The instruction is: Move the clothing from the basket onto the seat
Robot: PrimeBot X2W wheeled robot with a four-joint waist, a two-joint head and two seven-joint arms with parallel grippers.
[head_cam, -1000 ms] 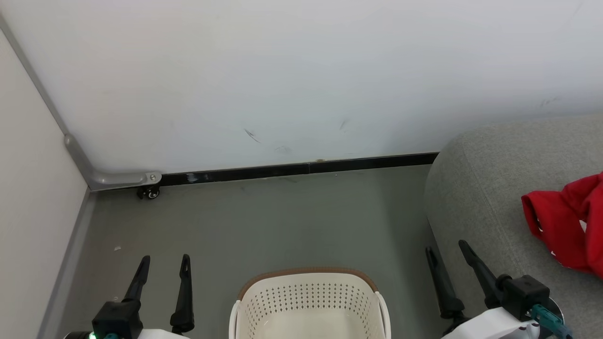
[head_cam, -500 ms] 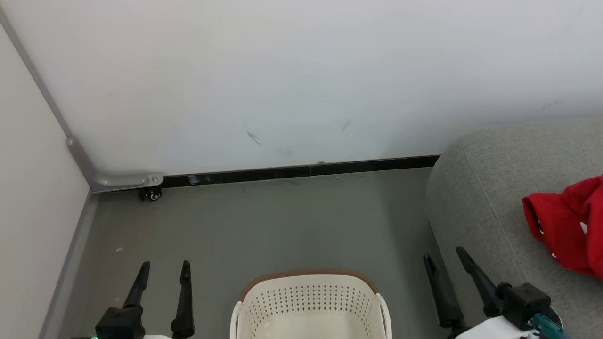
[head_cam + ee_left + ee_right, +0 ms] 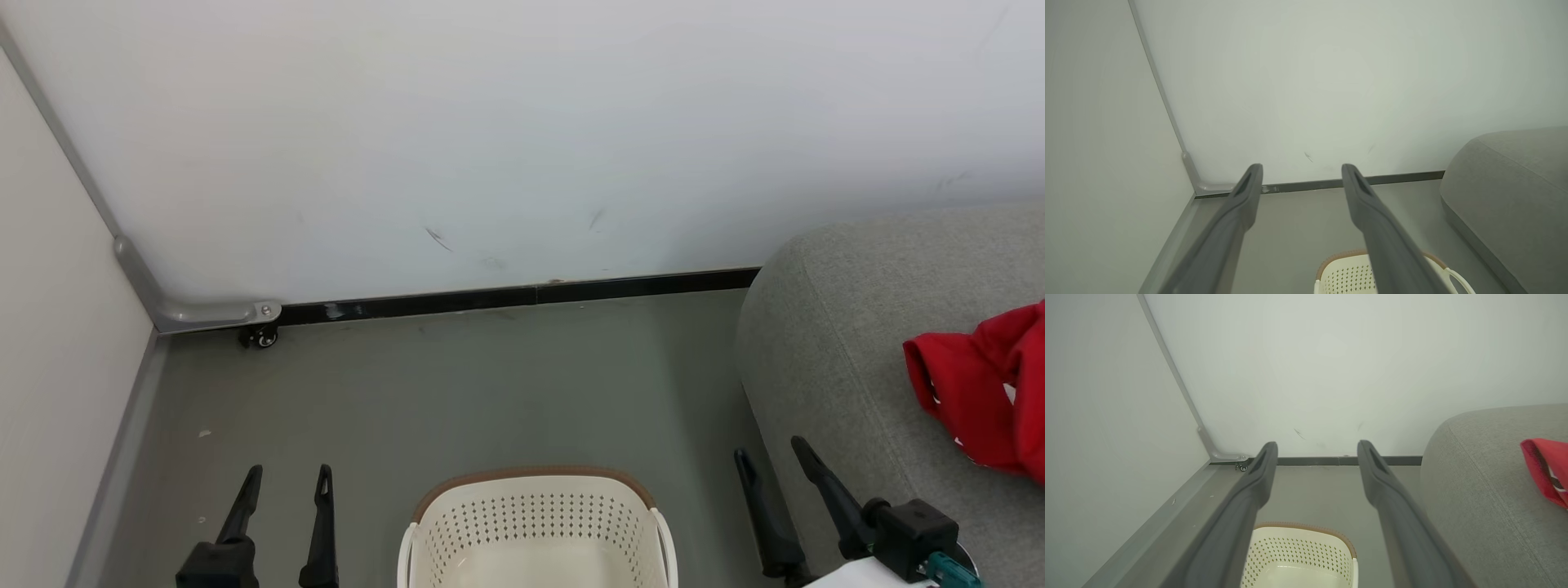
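Note:
The cream-white basket (image 3: 535, 523) with its brown rim stands on the floor at the bottom centre of the head view; what shows of its inside (image 3: 1298, 563) holds nothing. The red clothing (image 3: 980, 392) lies bunched on the grey seat (image 3: 857, 343) at the right, and its red edge with white trim (image 3: 1545, 467) shows in the right wrist view. My left gripper (image 3: 290, 478) is open at the basket's left, nothing between its fingers (image 3: 1249, 192). My right gripper (image 3: 771, 453) is open between the basket and the seat, its fingers (image 3: 1372, 465) bare.
A white wall with a black skirting strip (image 3: 522, 294) runs behind the grey floor (image 3: 457, 392). A second panel closes the left side, with a metal corner bracket and a small caster (image 3: 260, 333) at its foot.
Both grippers have sunk lower in the head view, the left one more so. Basket, clothing and seat lie as before.

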